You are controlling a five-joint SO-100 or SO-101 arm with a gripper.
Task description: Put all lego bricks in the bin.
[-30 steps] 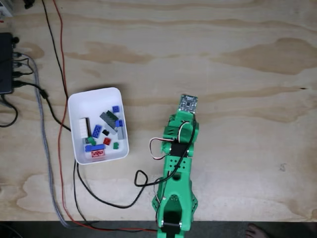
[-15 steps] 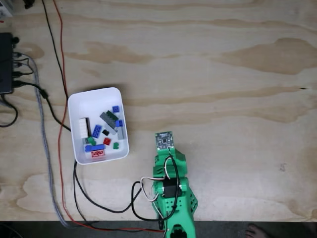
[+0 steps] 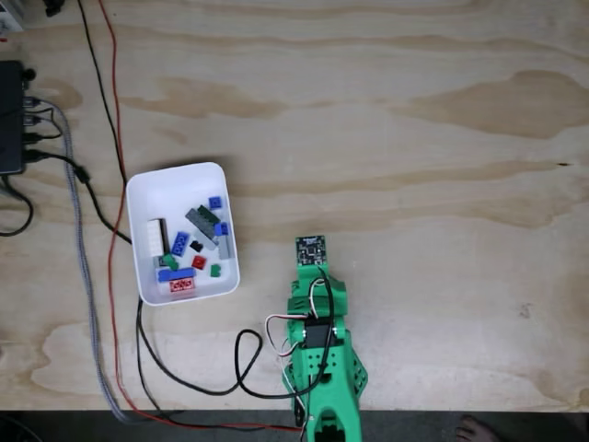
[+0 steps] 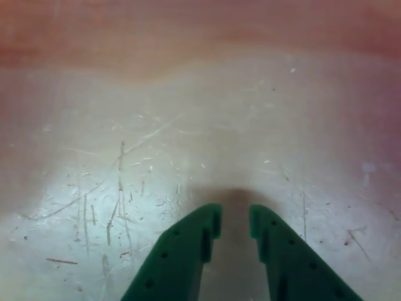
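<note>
The white bin [image 3: 175, 184] sits on the wooden table, left of centre in the fixed view. Several lego bricks lie inside it, among them a red brick [image 3: 181, 286], a blue brick [image 3: 179, 242], a grey plate [image 3: 201, 221] and a white brick [image 3: 155, 237]. The green arm [image 3: 317, 354] is folded back at the bottom edge, right of the bin, and a small circuit board [image 3: 311, 250] tops its front end. In the other view my gripper [image 4: 235, 216] hovers close over bare scratched wood. Its green fingertips [image 4: 210, 222] stand a narrow gap apart with nothing between them.
Black, red and braided grey cables [image 3: 87, 239] run down the left side and loop under the bin toward the arm. A black box [image 3: 9, 115] sits at the left edge. A person's foot [image 3: 479, 428] shows past the table's front edge.
The arm has drawn back toward the bottom edge, its front end moving down and left, away from the table's middle. The bin and the bricks in it have not moved.
</note>
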